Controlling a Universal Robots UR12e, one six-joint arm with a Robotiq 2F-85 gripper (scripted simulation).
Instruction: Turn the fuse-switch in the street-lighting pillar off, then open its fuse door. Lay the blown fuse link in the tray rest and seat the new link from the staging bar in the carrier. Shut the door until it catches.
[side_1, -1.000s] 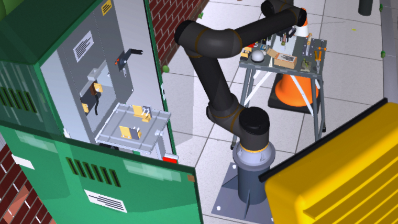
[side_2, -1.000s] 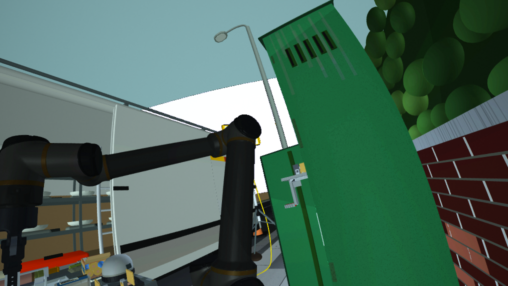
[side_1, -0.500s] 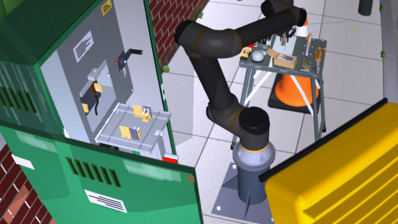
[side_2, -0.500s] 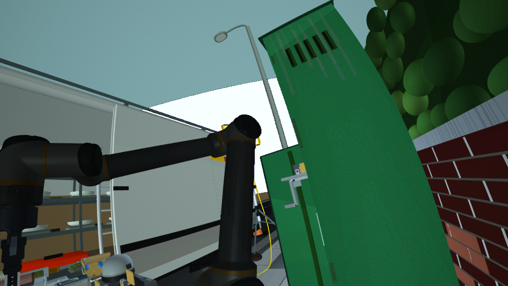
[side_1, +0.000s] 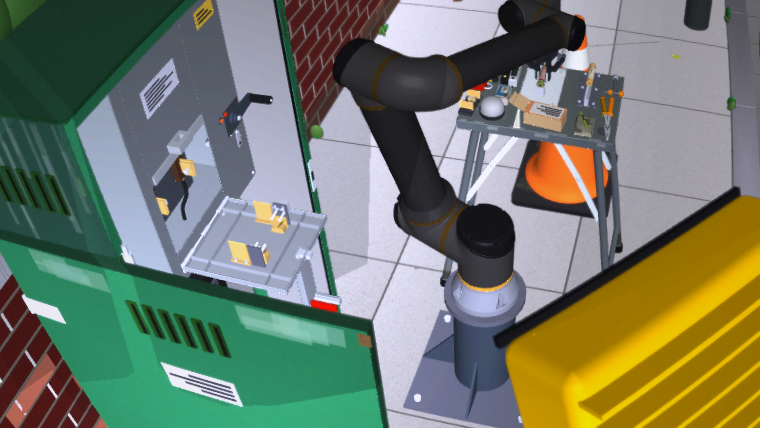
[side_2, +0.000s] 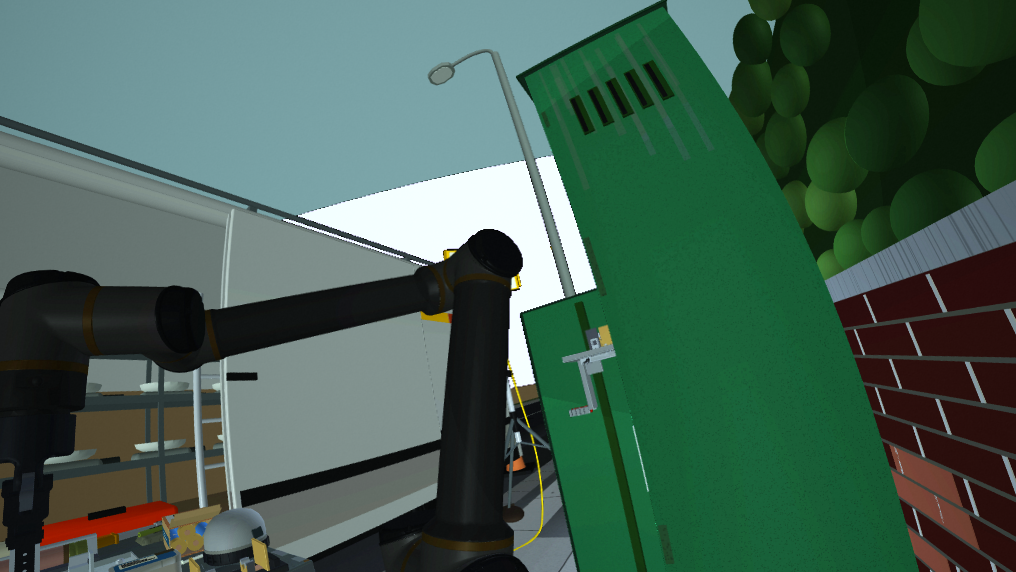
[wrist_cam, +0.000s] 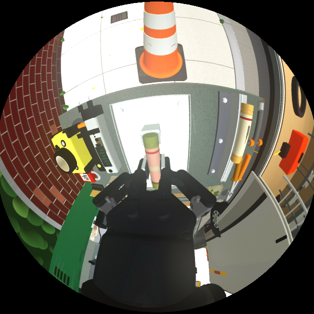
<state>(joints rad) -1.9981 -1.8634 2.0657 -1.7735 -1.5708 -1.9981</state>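
Observation:
On the work table (side_1: 540, 109), a white tray (wrist_cam: 152, 129) holds small rest blocks. The blown fuse link (wrist_cam: 153, 159), pink with a red band and dull caps, lies along the rest, and my gripper (wrist_cam: 154, 175) is closed around its near end. The new fuse link (wrist_cam: 242, 133), cream with bright caps, lies on the staging bar (wrist_cam: 224, 131) to the right. At the pillar (side_1: 159, 159), the fuse door (side_1: 255, 242) hangs open and flat, its brass carrier clips (side_1: 266, 215) empty. The switch handle (side_1: 250, 103) sticks out above it.
An orange traffic cone (wrist_cam: 161, 41) stands behind the table. A yellow tool (wrist_cam: 68, 152) and a meter (wrist_cam: 98, 137) lie left of the tray. Orange-handled pliers (wrist_cam: 241, 168) lie right. The green pillar door (side_1: 213, 345) stands open. A yellow case (side_1: 654, 329) sits near the arm base.

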